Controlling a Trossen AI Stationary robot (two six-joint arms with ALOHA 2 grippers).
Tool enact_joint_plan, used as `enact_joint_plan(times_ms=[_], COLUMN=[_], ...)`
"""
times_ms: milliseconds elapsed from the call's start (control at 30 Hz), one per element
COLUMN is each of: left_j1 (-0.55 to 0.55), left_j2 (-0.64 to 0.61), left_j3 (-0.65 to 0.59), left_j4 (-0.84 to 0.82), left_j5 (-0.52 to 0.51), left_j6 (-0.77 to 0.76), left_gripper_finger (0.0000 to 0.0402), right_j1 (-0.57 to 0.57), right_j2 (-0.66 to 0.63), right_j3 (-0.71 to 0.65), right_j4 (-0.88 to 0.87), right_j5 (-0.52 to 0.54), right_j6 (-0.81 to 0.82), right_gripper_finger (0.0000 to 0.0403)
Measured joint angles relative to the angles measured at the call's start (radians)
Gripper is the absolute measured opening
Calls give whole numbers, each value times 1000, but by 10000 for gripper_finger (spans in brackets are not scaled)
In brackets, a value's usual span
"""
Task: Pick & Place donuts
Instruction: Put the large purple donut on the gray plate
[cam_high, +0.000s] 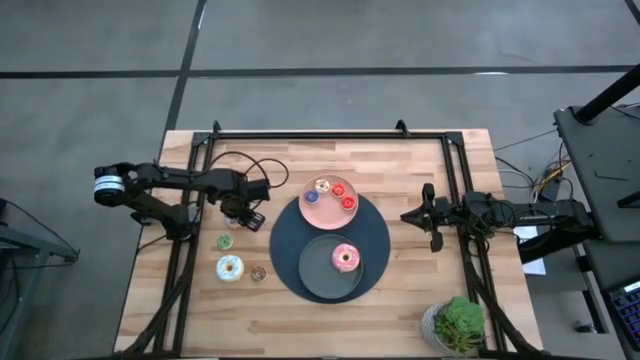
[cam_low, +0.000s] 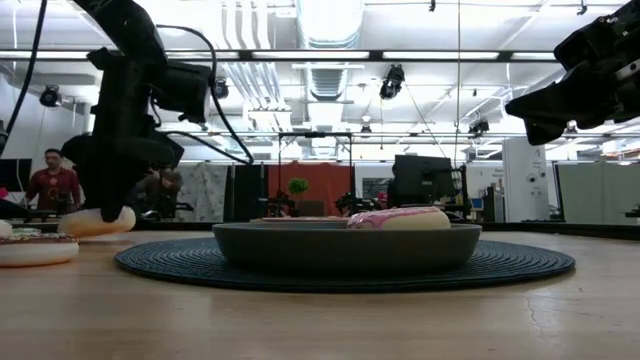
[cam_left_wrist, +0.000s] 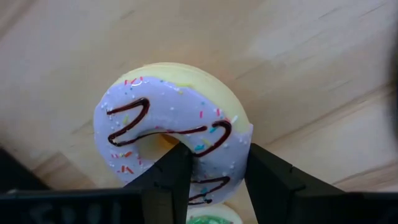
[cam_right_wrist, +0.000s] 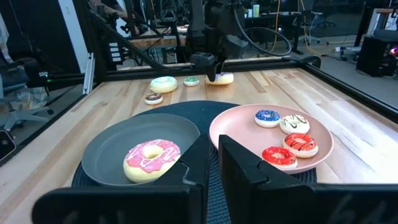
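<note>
The lilac donut (cam_left_wrist: 161, 106), with dark zigzag icing and sprinkles, is on the table's left side, and my left gripper (cam_high: 238, 210) stands over it, shut on it. Nearby lie a tiny green donut (cam_high: 226, 241), a white sprinkled donut (cam_high: 229, 268) and a tiny tan one (cam_high: 258, 273). A pink donut (cam_high: 346, 258) lies in the dark grey plate (cam_high: 312, 280). The pink plate (cam_high: 312, 212) holds several tiny donuts. My right gripper (cam_right_wrist: 211, 146) waits shut at the right, level above the table. My left gripper comes from above, pointing down. One finger (cam_left_wrist: 171, 177) stands in the donut's hole and the other (cam_left_wrist: 267, 180) outside the ring, with one stretch of the ring (cam_left_wrist: 214, 140) pinched between them. Whether the donut is clear of the table, I cannot tell.
Both plates rest on a round dark mat (cam_high: 375, 235) at the table's middle. A potted plant (cam_high: 458, 322) stands at the near right corner. A dark frame (cam_high: 330, 135) runs along the far edge and both sides. Bare wood lies between the mat and my right gripper.
</note>
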Motion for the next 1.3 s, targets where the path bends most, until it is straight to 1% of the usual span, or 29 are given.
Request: enact_joint_plan(times_ms=[133, 533, 700, 1000, 1300], left_j1=[0, 0, -2, -10, -37], left_j2=[0, 0, 9, 86, 237], left_j3=[31, 104, 153, 312, 515], left_j4=[-36, -45, -49, -60, -97], left_j5=[-15, -14, -12, -7, -7], left_j6=[17, 35, 53, 150, 281], left_gripper_finger=[113, 112, 112, 112, 112], right_j1=[0, 0, 0, 0, 0], right_j2=[0, 0, 0, 0, 0], right_j3=[0, 0, 0, 0, 0], right_j4=[0, 0, 0, 0, 0], right_j5=[0, 0, 0, 0, 0], right_j6=[0, 0, 0, 0, 0], right_gripper_finger=[29, 29, 29, 29, 29])
